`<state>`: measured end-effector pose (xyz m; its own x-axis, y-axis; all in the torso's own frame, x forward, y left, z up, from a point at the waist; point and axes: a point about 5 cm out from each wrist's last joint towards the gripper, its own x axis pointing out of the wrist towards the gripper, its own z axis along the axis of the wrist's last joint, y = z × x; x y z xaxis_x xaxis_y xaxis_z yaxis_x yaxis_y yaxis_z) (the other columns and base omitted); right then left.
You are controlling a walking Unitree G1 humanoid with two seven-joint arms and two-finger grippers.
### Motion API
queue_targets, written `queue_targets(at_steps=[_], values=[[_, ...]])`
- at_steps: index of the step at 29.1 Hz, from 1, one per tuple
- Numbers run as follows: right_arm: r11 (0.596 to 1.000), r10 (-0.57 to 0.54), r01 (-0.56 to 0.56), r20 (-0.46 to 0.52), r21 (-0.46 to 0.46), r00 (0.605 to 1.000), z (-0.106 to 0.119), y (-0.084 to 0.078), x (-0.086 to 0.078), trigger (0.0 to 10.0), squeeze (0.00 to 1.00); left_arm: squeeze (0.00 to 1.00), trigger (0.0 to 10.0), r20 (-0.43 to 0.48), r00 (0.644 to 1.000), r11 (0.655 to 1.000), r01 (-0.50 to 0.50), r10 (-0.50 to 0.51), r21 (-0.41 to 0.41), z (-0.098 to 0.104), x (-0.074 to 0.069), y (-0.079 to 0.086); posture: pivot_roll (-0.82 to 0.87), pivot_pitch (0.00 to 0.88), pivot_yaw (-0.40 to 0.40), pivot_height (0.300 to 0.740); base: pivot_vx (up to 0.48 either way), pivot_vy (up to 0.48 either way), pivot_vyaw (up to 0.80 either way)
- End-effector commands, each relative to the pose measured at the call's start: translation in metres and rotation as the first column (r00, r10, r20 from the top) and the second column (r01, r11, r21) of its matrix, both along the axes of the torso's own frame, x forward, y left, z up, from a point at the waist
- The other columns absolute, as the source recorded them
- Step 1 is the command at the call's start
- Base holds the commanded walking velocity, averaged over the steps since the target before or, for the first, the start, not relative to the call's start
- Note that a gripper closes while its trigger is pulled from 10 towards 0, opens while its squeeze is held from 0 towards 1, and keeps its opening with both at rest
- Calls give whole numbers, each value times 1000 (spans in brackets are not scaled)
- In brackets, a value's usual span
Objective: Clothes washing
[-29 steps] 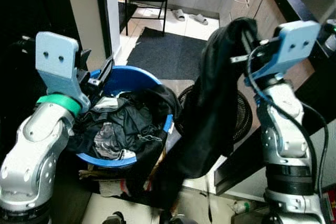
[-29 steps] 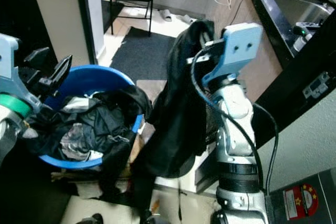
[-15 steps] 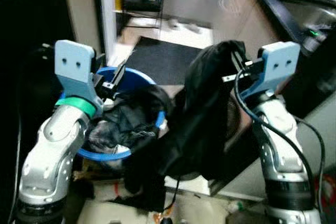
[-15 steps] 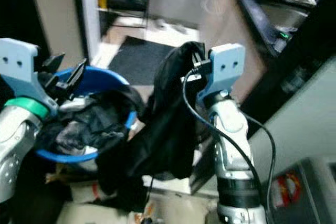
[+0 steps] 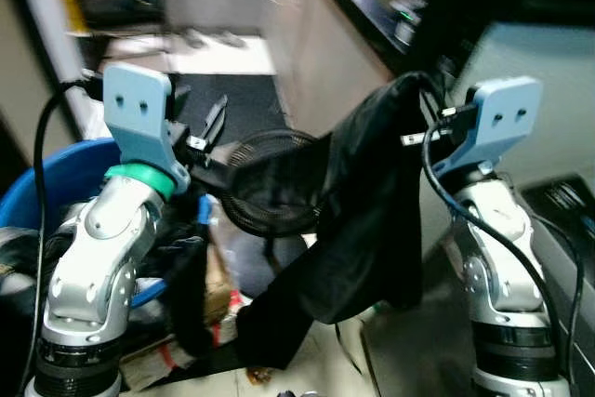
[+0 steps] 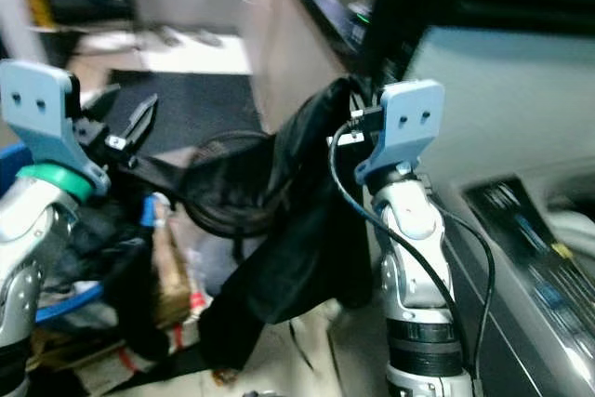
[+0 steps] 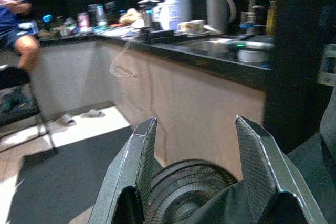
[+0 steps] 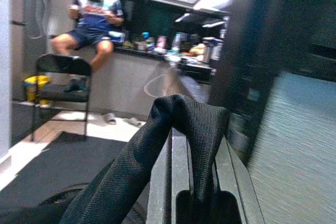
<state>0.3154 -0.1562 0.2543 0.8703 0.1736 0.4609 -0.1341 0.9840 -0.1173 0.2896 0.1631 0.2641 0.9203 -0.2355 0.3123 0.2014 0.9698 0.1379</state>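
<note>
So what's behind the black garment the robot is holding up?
Behind the black garment pinched in the right gripper, a round black fan stands on the floor; the cloth hides part of the fan's grille.

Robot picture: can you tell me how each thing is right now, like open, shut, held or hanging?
Right gripper: shut on the black garment.
Black garment: held up, hanging down in folds.
Left gripper: open, holding nothing.
Blue basket: on the robot's left, dark clothes inside.
Fan: low by the cabinet; running or not, cannot tell.
</note>
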Motion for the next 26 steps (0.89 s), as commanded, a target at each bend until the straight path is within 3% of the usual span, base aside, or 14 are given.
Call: queue_targets(at_steps=[1, 26], values=[[1000, -3, 2, 32, 24, 999, 8, 1, 0, 10000, 0, 0, 10000, 3, 1000, 1000, -4, 4, 6, 0, 1, 1, 16, 0, -46, 740, 0, 0, -788], [994, 49, -55, 66, 95, 997, 19, 18, 7, 10000, 0, 0, 10000, 35, 999, 1000, -23, 23, 12, 10, 7, 2, 50, 0, -32, 740, 0, 0, -798]])
